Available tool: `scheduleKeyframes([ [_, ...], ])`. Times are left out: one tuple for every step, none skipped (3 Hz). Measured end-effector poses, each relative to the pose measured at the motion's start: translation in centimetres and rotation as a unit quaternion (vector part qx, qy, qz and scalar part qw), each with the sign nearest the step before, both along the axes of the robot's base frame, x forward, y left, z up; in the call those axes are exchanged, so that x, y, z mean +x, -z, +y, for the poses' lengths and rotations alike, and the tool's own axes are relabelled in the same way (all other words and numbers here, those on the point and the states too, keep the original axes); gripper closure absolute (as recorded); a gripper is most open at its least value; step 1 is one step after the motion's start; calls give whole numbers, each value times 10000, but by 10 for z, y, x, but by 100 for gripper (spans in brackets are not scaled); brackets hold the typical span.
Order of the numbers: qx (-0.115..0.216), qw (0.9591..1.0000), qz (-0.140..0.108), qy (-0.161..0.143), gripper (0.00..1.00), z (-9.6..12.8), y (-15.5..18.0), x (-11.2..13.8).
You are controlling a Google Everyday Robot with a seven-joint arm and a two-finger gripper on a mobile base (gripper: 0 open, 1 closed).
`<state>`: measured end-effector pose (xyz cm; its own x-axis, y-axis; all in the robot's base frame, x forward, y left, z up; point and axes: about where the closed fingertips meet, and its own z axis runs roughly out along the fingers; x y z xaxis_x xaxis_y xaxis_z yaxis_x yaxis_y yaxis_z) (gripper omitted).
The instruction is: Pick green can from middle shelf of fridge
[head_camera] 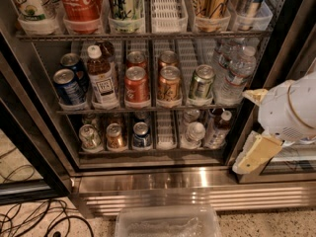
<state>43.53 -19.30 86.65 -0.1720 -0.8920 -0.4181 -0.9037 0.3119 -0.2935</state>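
The green can (201, 83) stands upright on the middle shelf (148, 108) of the fridge (163, 181), in the lane right of centre, at the front edge. My gripper (250, 127) is outside the fridge at the right, in front of the black door frame, lower than the can and to its right. Its pale fingers (256, 154) stand apart and hold nothing. The white wrist sits behind them at the frame's right edge.
Left of the green can stand an orange-brown can (169, 84), a red can (136, 85), a bottle (101, 79) and blue cans (66, 86). Water bottles (236, 73) stand to its right. A clear plastic bin (168, 223) and cables (34, 218) lie on the floor.
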Motion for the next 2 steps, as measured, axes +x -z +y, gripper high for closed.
scheduleKeyframes([
  [27, 9996, -265, 71, 0, 1, -5, 12],
  [27, 9996, -265, 71, 0, 1, -5, 12],
])
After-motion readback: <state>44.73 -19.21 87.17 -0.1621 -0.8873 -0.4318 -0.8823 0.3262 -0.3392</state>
